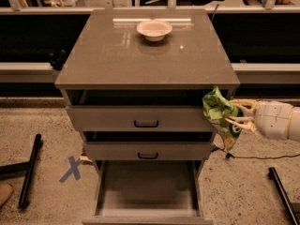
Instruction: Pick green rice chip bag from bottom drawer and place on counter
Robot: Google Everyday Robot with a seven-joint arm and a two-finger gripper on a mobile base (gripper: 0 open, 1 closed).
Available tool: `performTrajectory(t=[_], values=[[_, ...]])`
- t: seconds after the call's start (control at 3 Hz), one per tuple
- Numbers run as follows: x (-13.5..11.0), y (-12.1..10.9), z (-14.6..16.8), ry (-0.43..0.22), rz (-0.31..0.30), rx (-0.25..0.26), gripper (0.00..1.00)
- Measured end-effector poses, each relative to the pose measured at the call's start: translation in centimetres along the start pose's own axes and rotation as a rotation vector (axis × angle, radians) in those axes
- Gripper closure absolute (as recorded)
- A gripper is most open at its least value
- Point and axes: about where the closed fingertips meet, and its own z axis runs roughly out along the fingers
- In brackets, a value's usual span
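Observation:
The green rice chip bag (pixel 218 114) hangs crumpled in my gripper (pixel 234 115) at the cabinet's right front corner, level with the top drawer and just below the counter's edge. The gripper's pale fingers (pixel 240 121) are shut on the bag, with the white arm reaching in from the right. The bottom drawer (pixel 147 191) is pulled out wide and its flat interior shows bare. The counter (pixel 108 55) is the glossy grey-brown top of the cabinet, above and left of the bag.
A white bowl (pixel 153 29) stands at the back middle of the counter. The two upper drawers (pixel 146 118) are pulled slightly out. A blue X mark (pixel 71 168) is on the floor left, beside black bars (pixel 29 177). A black bar (pixel 282 191) and a cable lie right.

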Motion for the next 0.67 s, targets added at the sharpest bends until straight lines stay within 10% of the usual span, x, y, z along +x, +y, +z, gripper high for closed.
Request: performTrajectory(t=[0.67], values=[[-6.7, -8.1, -1.8, 0.024, -0.228, 0.064, 1.00]])
